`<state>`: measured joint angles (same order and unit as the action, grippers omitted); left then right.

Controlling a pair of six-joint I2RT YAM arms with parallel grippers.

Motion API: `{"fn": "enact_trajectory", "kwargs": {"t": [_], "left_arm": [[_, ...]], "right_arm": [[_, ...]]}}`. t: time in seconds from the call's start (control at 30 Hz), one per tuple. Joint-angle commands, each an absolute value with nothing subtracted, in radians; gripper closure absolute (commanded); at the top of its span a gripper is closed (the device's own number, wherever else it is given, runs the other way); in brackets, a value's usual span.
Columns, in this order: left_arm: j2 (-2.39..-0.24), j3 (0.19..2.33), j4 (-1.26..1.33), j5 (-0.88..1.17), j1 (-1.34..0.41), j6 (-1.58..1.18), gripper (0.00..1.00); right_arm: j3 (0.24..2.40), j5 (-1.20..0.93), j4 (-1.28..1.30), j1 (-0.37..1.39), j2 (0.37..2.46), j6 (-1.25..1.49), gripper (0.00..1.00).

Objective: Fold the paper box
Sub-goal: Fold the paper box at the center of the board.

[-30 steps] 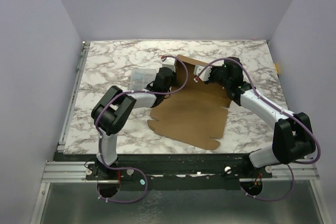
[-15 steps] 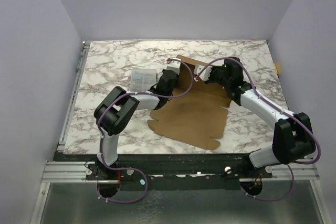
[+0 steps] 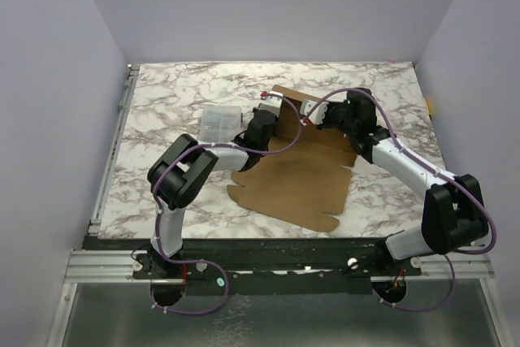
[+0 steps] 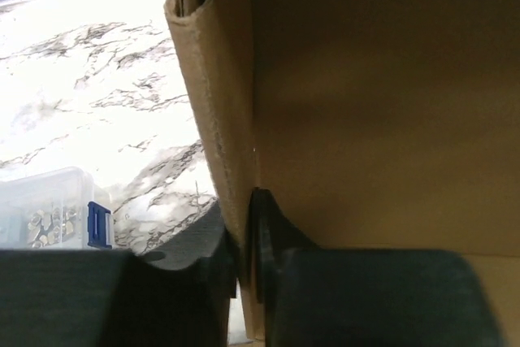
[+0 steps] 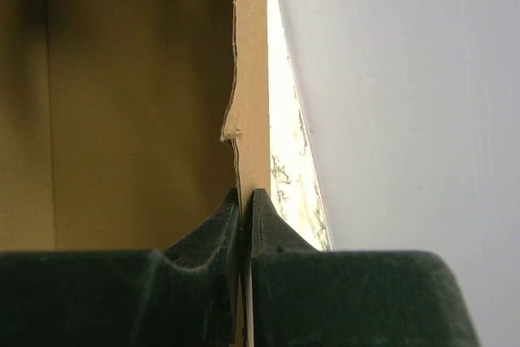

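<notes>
The paper box [image 3: 296, 175] is a brown die-cut cardboard sheet lying mid-table, its far end raised into upright flaps. My left gripper [image 3: 268, 115] is shut on the raised left flap; in the left wrist view the cardboard edge [image 4: 231, 152] runs down between the two dark fingers [image 4: 280, 241]. My right gripper [image 3: 321, 117] is shut on the raised right flap; in the right wrist view the thin cardboard edge [image 5: 252, 79] is pinched between the fingertips [image 5: 264, 217]. Both grippers stand close together at the far end of the sheet.
A small clear plastic compartment case [image 3: 221, 122] sits on the marble table [image 3: 171, 95] just left of the left gripper; it also shows in the left wrist view [image 4: 49, 217]. Grey walls close in the table on three sides.
My left gripper has moved a little right and toward the near side, and the left arm has stretched with it. The right arm and the sheet's flat part have barely moved.
</notes>
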<state>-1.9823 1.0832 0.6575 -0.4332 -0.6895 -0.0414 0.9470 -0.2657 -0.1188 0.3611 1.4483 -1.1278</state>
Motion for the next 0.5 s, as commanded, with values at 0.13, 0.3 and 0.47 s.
{"fn": "enact_trajectory", "kwargs": {"t": [0.13, 0.3, 0.47], "left_arm": [[-1.963, 1.063, 0.666, -0.400, -0.680, -0.131, 0.69], [-1.924, 1.045, 0.664, -0.390, -0.677, -0.146, 0.62], [-1.891, 1.024, 0.644, -0.407, -0.674, -0.144, 0.58]], "right_arm": [[0.950, -0.349, -0.002, 0.382, 1.466, -1.056, 0.91], [0.951, -0.341, -0.003, 0.383, 1.468, -1.054, 0.92], [0.950, -0.321, -0.014, 0.383, 1.474, -1.048, 0.92]]}}
